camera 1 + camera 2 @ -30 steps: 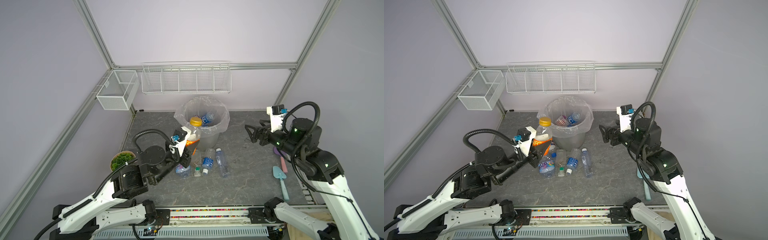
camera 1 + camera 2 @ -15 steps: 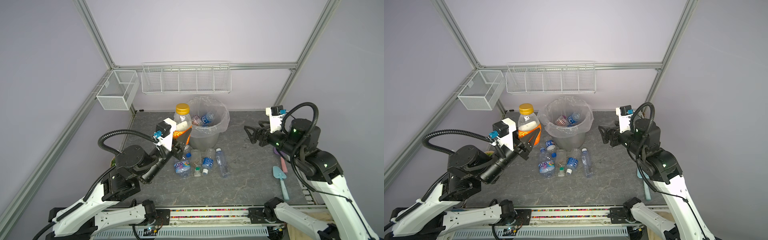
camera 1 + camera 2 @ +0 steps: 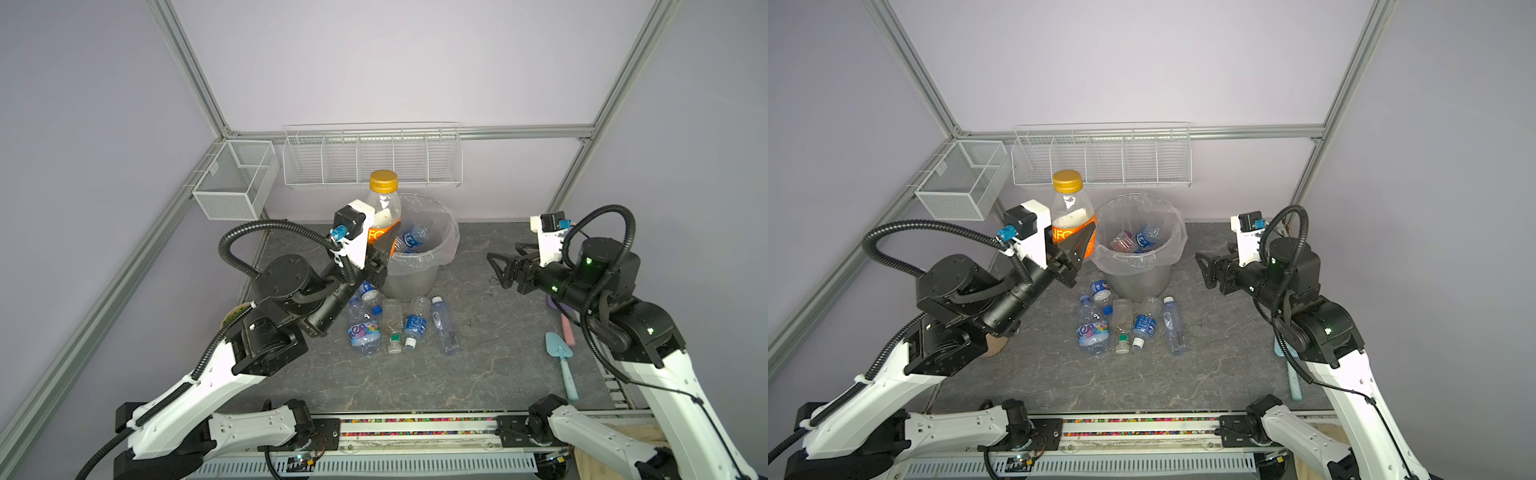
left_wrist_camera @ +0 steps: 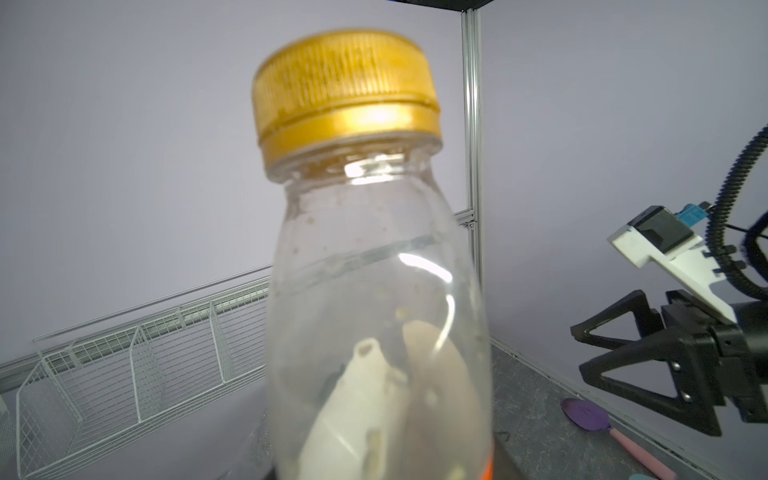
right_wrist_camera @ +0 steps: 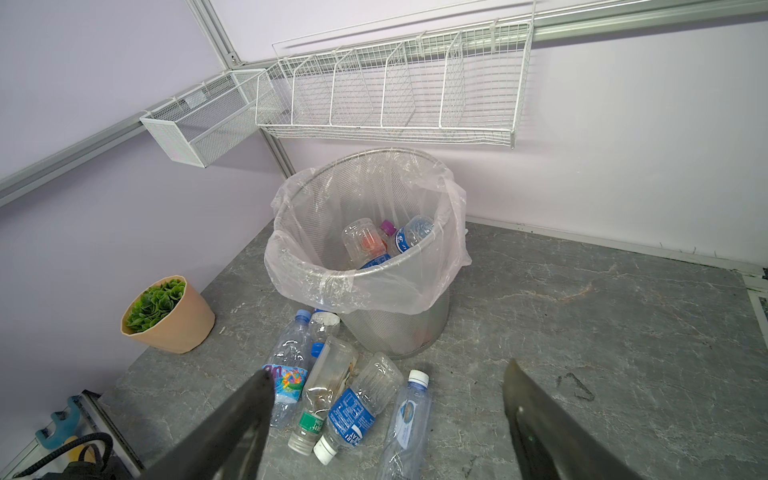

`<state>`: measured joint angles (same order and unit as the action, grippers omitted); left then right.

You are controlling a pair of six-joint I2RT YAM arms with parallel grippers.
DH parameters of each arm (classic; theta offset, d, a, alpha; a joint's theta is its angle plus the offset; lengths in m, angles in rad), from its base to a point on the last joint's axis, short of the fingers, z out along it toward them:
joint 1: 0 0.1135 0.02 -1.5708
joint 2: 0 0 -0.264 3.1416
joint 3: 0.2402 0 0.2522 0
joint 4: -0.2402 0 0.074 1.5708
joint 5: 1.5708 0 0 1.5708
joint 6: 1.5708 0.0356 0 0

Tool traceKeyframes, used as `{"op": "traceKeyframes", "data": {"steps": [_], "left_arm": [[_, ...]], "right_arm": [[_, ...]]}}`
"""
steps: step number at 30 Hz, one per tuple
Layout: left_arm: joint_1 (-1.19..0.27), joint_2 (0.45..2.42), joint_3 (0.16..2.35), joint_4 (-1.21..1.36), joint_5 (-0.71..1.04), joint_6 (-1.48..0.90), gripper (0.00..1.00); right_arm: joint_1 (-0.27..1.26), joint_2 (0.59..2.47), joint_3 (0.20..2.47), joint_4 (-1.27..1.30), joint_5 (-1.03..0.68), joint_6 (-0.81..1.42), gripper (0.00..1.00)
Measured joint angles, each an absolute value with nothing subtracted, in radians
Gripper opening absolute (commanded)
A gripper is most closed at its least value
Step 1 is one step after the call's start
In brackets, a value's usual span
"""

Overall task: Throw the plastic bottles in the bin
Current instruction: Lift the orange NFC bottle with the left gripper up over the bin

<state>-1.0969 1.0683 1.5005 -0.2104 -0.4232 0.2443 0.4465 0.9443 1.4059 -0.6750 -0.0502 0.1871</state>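
Item held: gold-capped bottle (image 3: 1071, 216), clear with an orange label, upright and clear of the table (image 3: 478, 374), just beside the left rim of the bin (image 3: 411, 278). The left gripper (image 3: 1070, 244) carries it; its fingers (image 3: 1080, 245) pinch the labelled lower body.

The right gripper (image 3: 497, 270) is empty. Its fingers (image 5: 245, 419) are spread wide, right of the bin and well apart from it, touching nothing.

Loose bottles (image 3: 415, 322): five, lying clustered on the table in front of the bin. Binned bottles (image 5: 409, 235): at least three; a full count cannot be told.

Bin: one, grey mesh, with a clear liner folded over the rim.

Other items:
- one mesh basket (image 3: 232, 183)
- one wire rack (image 3: 374, 158)
- one potted plant (image 5: 166, 311)
- one trowel (image 3: 561, 353)
- one spoon (image 4: 586, 415)
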Motion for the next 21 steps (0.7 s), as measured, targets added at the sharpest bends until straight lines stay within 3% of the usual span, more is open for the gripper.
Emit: {"op": "traceKeyframes", "data": {"steps": [12, 21], "left_arm": [[-1.027, 1.205, 1.707, -0.215, -0.320, 0.267, 0.21], [-0.797, 1.347, 1.728, -0.186, -0.161, 0.121, 0.21]], "right_arm": [[0.446, 0.939, 1.381, -0.675, -0.055, 0.187, 0.88], [0.442, 0.939, 1.368, -0.674, -0.077, 0.195, 0.88]]}}
